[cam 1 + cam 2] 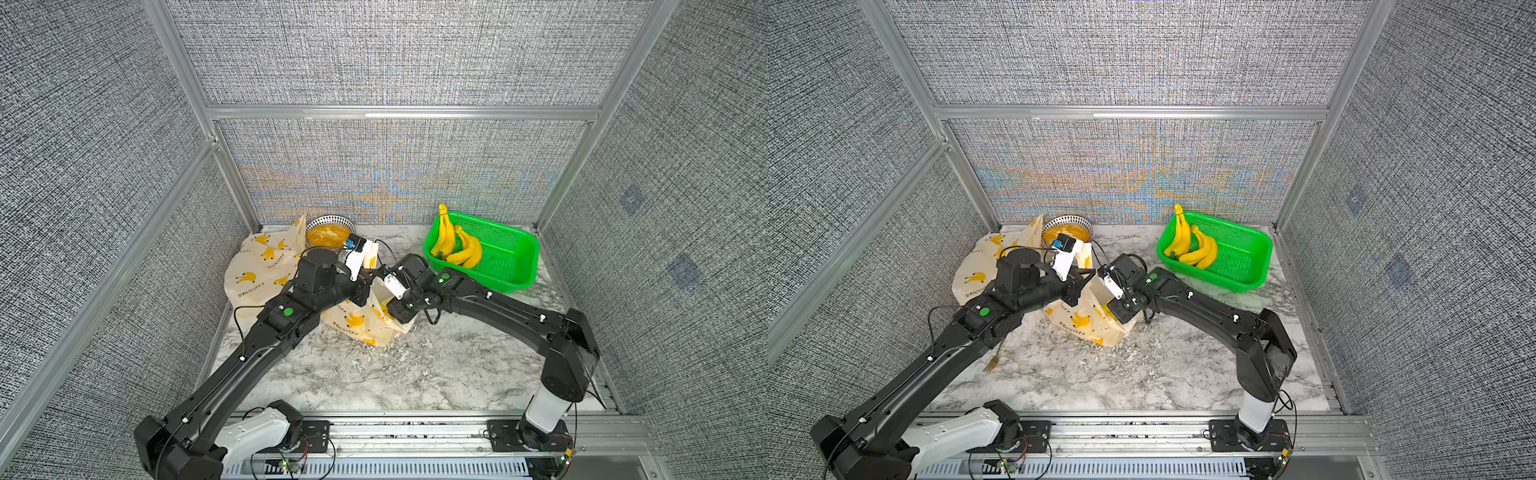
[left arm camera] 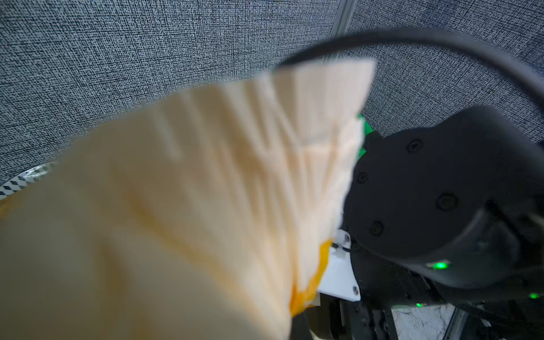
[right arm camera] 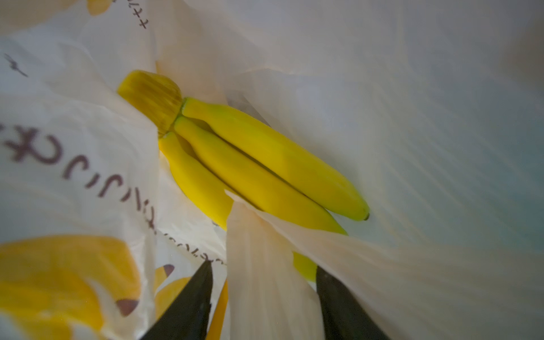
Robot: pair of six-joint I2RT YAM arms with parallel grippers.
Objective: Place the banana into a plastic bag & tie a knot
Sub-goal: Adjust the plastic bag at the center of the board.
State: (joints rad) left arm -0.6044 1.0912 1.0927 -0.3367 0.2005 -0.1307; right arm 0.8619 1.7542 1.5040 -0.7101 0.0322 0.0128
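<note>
A cream plastic bag (image 1: pixel 356 323) printed with bananas lies mid-table in both top views. My left gripper (image 1: pixel 365 287) is shut on its handle, and a strip of that handle stands up past the gripper. In the left wrist view blurred bag plastic (image 2: pixel 206 206) hides the jaws. My right gripper (image 1: pixel 398 312) reaches down into the bag's mouth. In the right wrist view a yellow banana bunch (image 3: pixel 259 167) lies inside the bag. The right gripper (image 3: pixel 263 273) is open there, its black fingers (image 3: pixel 188 306) apart with a loose fold of bag between them.
A green basket (image 1: pixel 505 266) at the back right holds more bananas (image 1: pixel 455 247). A second printed bag (image 1: pixel 257 270) and a bowl of yellow food (image 1: pixel 330 232) sit at the back left. A fork (image 1: pixel 992 361) lies beside the left arm. Grey panel walls enclose the table.
</note>
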